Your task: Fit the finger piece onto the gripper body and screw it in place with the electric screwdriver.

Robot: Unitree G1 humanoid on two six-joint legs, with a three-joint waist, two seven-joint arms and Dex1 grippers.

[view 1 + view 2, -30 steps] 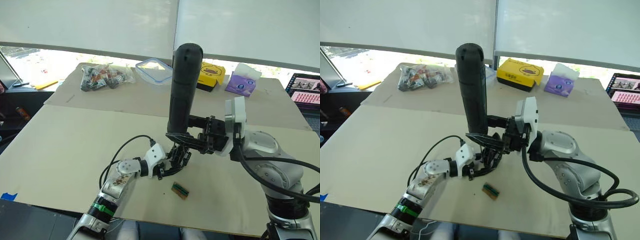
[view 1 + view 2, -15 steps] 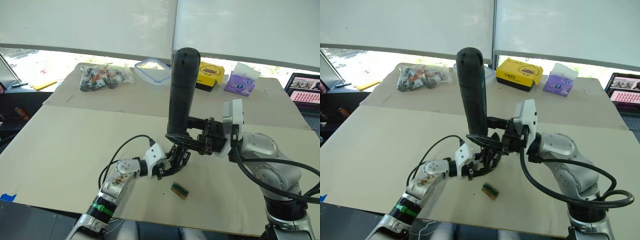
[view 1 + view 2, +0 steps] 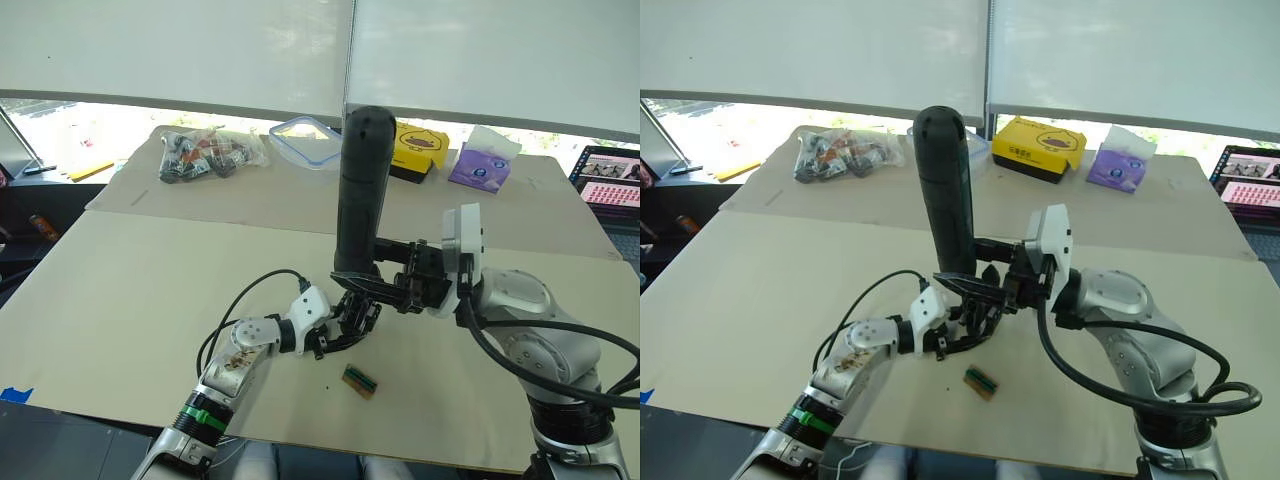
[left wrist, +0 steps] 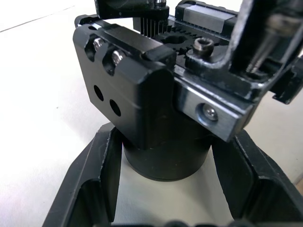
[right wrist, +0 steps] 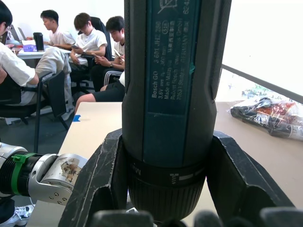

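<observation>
left eye view: one electric screwdriver (image 3: pixel 358 190) is being held upright by the right gripper (image 3: pixel 372 285), its two black fingers closed around the lower barrel, rounded end up, above the middle of the near table (image 3: pixel 120 300). directly beneath it, one gripper body (image 3: pixel 355 315) is being clamped on the table by the left gripper (image 3: pixel 345 325), and in the left wrist view its round base is seen being held between that gripper's two fingers (image 4: pixel 92 179), with ribs, two round holes and several screw heads showing on the block (image 4: pixel 142 94). whether the finger piece is already seated on the body cannot be told. one tiny green-and-brown block (image 3: pixel 360 381) is lying on the table just beside the left gripper, toward the near edge, apart from it. on the far table (image 3: pixel 260 195) one clear bag of small parts (image 3: pixel 205 152), one clear container with a blue rim (image 3: pixel 305 140), one yellow box (image 3: pixel 420 150) and one purple tissue pack (image 3: pixel 485 160) are being kept in a row. in the right wrist view four seated people (image 5: pixel 80 42) are being seen at a desk behind the screwdriver.
</observation>
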